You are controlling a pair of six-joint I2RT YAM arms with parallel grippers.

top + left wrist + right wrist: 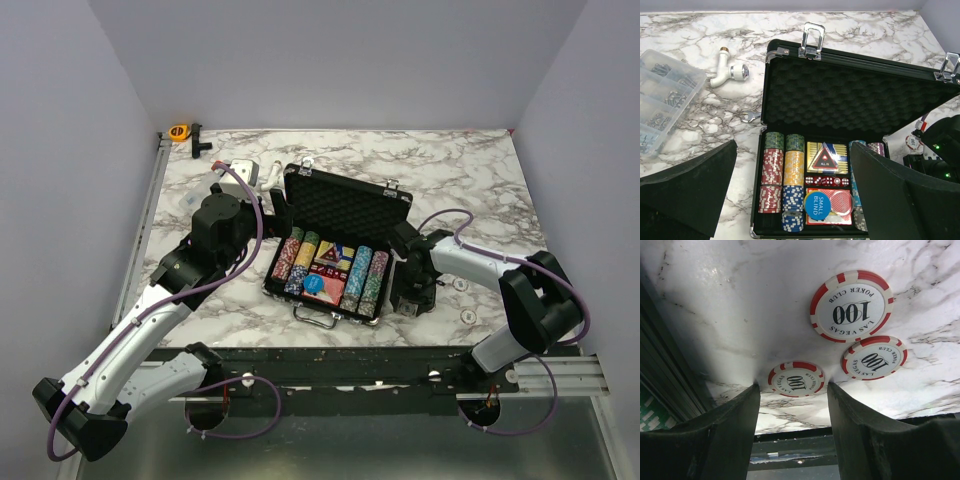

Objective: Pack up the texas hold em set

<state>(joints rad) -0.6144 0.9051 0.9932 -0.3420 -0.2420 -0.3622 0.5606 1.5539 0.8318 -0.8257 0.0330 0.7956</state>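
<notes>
The black silver-trimmed briefcase (345,205) lies open mid-table, foam lid (850,95) up. It holds rows of poker chips (771,172), a gold deck with an ALL IN triangle (826,158), red dice, and a red card deck (840,202) under a blue SMALL BLIND disc (817,206). My left gripper (795,200) is open and empty, raised over the case's near left. My right gripper (793,387) is open, low over the table right of the case (410,300). Its fingertips flank the nearest of three loose red-and-white 100 chips (796,380), not touching it. The other two (852,307) (874,359) lie beyond.
A clear plastic compartment box (665,100), a white pipe fitting (727,72) and a small wrench (751,117) lie left of and behind the case. An orange tape measure (179,131) sits at the far left corner. Loose chips (460,285) lie right of my right gripper.
</notes>
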